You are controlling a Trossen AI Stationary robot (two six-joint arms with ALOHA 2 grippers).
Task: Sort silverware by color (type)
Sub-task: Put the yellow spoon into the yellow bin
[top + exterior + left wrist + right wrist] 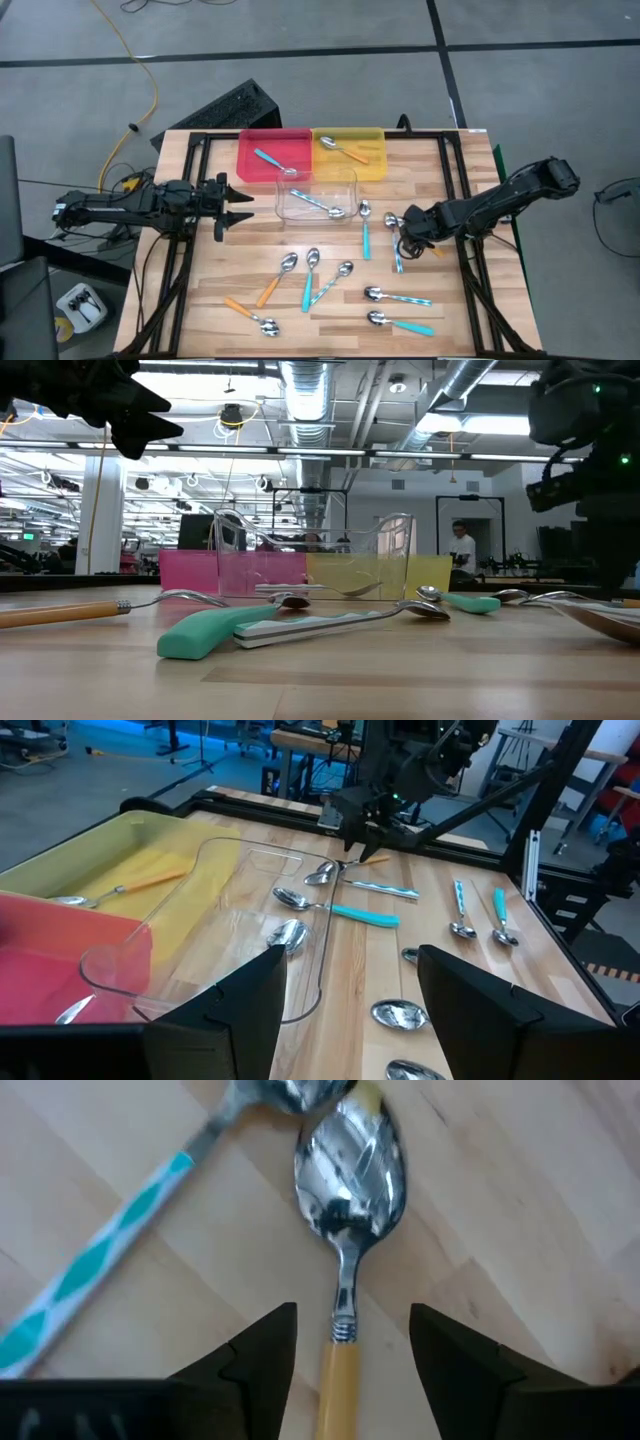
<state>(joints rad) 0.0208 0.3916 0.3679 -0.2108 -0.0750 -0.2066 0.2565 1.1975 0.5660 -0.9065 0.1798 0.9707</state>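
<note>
Spoons lie scattered over the wooden surface. The right hand reaches low over the surface from the right edge, its fingers apart, straddling the handle of an orange spoon that lies flat just ahead of it, bowl away from the hand. A pale blue patterned spoon lies beside it. The left hand hangs level above the surface, fingers apart, pointing at the clear tray. No writing can be read.

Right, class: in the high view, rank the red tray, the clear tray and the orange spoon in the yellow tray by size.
Red tray and clear tray look alike, so no ranking between them.
Smallest: orange spoon.
</note>
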